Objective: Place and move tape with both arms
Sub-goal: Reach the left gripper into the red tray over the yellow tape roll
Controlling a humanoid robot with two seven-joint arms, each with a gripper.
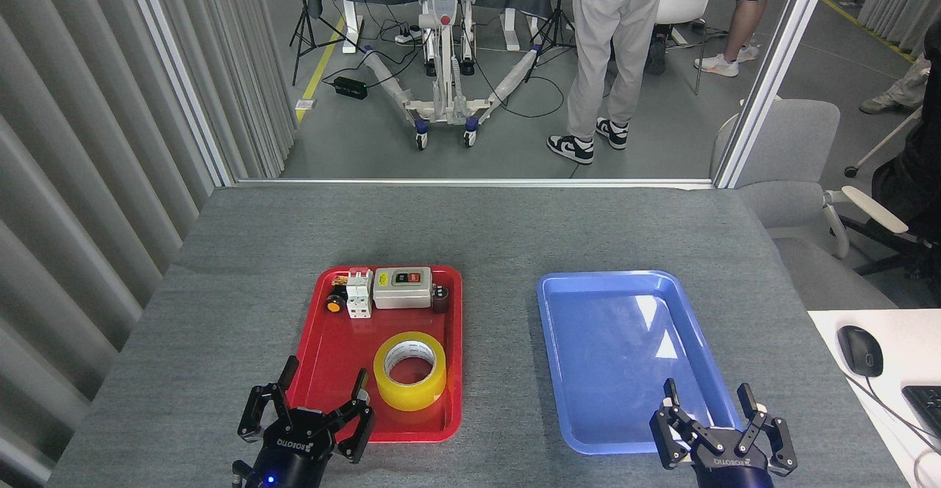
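Note:
The yellow tape roll (409, 370) lies flat in the near right part of the red tray (331, 356), its white core facing up. My left gripper (312, 403) hovers over the tray's near left corner, just left of the tape, fingers spread open and holding nothing. Over the near right corner of the blue tray (625, 356) my right gripper (717, 418) stands open too, with nothing between its fingers. The blue tray holds nothing.
At the back of the red tray sit a grey switch box (401, 287), white terminal blocks (359, 295) and small knobs. A mouse (860, 350) and keyboard lie on a white desk at right. A person (614, 54) stands beyond the table's far edge.

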